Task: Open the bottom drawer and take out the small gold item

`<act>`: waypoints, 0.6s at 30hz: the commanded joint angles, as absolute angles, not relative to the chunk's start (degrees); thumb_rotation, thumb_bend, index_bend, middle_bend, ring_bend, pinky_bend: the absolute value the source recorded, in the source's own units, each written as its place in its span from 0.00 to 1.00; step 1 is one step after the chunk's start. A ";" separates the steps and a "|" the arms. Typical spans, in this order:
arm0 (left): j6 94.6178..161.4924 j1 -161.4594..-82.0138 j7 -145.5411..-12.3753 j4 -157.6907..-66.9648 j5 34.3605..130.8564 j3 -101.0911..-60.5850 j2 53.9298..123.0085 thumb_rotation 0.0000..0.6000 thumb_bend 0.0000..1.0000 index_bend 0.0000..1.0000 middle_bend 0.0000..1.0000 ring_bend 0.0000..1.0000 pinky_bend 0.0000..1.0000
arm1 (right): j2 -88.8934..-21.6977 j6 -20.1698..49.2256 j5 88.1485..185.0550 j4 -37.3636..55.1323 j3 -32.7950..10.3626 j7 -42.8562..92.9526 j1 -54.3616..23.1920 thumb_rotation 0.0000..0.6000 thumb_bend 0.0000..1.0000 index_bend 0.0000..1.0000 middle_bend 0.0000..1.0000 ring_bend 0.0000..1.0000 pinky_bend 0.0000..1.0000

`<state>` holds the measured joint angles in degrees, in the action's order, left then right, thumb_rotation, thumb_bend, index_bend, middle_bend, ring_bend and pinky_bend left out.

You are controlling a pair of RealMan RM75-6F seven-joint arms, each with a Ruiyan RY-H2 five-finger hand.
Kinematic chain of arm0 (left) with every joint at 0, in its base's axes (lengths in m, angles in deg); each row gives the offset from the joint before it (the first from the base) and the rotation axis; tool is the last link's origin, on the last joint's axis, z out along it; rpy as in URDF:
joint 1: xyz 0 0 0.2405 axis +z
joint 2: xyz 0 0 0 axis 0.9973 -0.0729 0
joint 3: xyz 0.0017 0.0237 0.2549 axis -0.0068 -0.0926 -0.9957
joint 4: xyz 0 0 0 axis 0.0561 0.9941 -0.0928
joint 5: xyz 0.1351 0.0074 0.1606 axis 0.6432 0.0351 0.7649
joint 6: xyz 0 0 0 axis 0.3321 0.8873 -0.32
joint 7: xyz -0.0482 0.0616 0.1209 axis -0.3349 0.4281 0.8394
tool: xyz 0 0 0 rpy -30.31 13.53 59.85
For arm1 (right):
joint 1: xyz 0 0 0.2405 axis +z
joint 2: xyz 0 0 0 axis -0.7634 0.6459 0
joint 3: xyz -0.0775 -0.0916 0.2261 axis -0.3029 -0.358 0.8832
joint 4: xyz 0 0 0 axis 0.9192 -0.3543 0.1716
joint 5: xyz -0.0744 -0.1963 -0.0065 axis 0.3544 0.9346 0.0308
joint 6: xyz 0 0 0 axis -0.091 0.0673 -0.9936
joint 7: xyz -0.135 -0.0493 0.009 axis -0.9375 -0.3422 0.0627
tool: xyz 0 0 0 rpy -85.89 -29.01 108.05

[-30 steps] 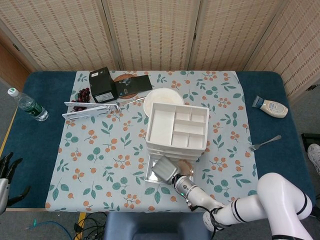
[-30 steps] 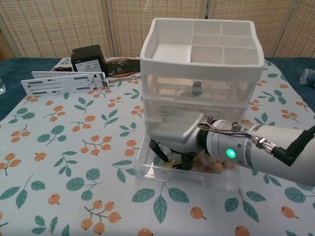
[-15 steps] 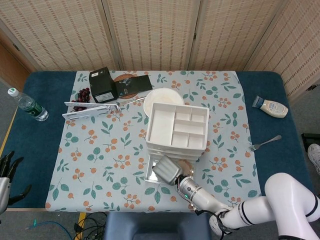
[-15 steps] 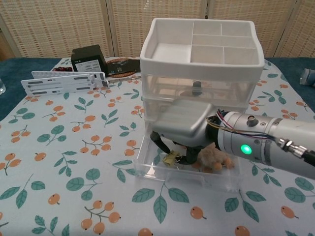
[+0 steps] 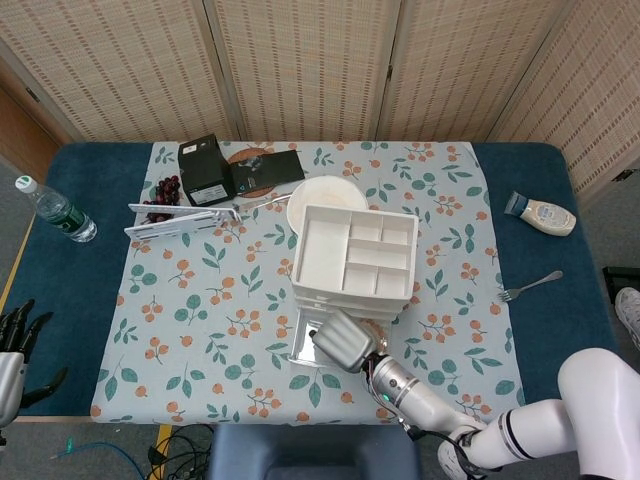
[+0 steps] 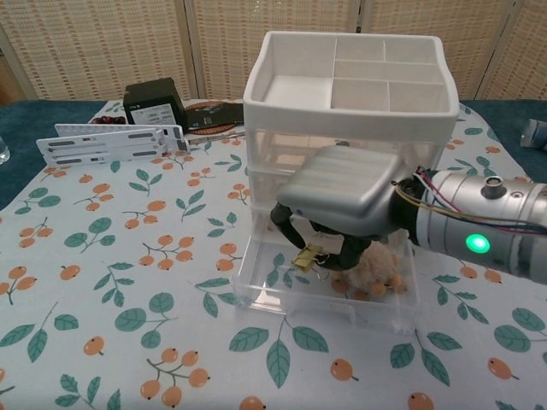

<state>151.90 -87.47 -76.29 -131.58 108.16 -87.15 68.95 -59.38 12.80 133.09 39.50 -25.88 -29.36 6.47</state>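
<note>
A white drawer unit stands mid-table with its clear bottom drawer pulled out toward me. My right hand hovers over that drawer and pinches a small gold binder clip between its fingertips, lifted just above the drawer floor. A tan fuzzy lump lies in the drawer to the right of the clip. My left hand hangs off the table's left edge in the head view, fingers spread and holding nothing.
A white bowl sits behind the drawer unit. A black box, a white rack and dark berries lie at the back left. A water bottle, a sauce bottle and a fork sit near the table's sides.
My right hand has risen out of the bottom drawer, and the gold clip has come up off the drawer floor between its fingertips. The left hand has barely moved.
</note>
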 commanded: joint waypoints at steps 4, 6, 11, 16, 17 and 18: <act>151.72 -87.54 -76.15 -131.90 108.18 -87.27 68.74 1.00 0.25 0.14 0.00 0.03 0.07 | -55.45 14.30 135.77 43.09 -27.02 -27.60 3.78 1.00 0.53 0.57 0.99 1.00 1.00; 151.68 -87.55 -76.09 -131.95 108.14 -87.28 68.73 1.00 0.25 0.14 0.00 0.03 0.07 | -54.14 14.77 136.74 44.08 -27.44 -26.87 2.92 1.00 0.53 0.57 0.99 1.00 1.00; 151.44 -87.63 -75.86 -132.39 108.12 -87.39 68.48 1.00 0.25 0.14 0.00 0.03 0.07 | -49.89 16.19 139.81 46.91 -29.42 -24.45 -0.05 1.00 0.53 0.57 0.99 1.00 1.00; 151.42 -87.78 -75.54 -132.78 108.25 -87.35 68.32 1.00 0.25 0.14 0.00 0.03 0.07 | -45.70 17.08 142.38 48.61 -31.79 -21.29 -3.39 1.00 0.53 0.57 0.99 1.00 1.00; 151.42 -87.83 -75.49 -132.85 108.30 -87.34 68.31 1.00 0.25 0.14 0.00 0.03 0.07 | -45.04 17.31 142.85 48.65 -32.10 -20.77 -3.98 1.00 0.53 0.57 0.99 1.00 1.00; 151.42 -87.89 -75.38 -132.95 108.38 -87.31 68.30 1.00 0.25 0.14 0.00 0.03 0.07 | -44.25 17.63 143.38 48.57 -32.44 -20.07 -4.77 1.00 0.53 0.57 0.99 1.00 1.00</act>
<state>151.42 -87.86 -75.41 -132.92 108.35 -87.33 68.31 -45.17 17.12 142.57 48.32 -31.77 -20.92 -3.84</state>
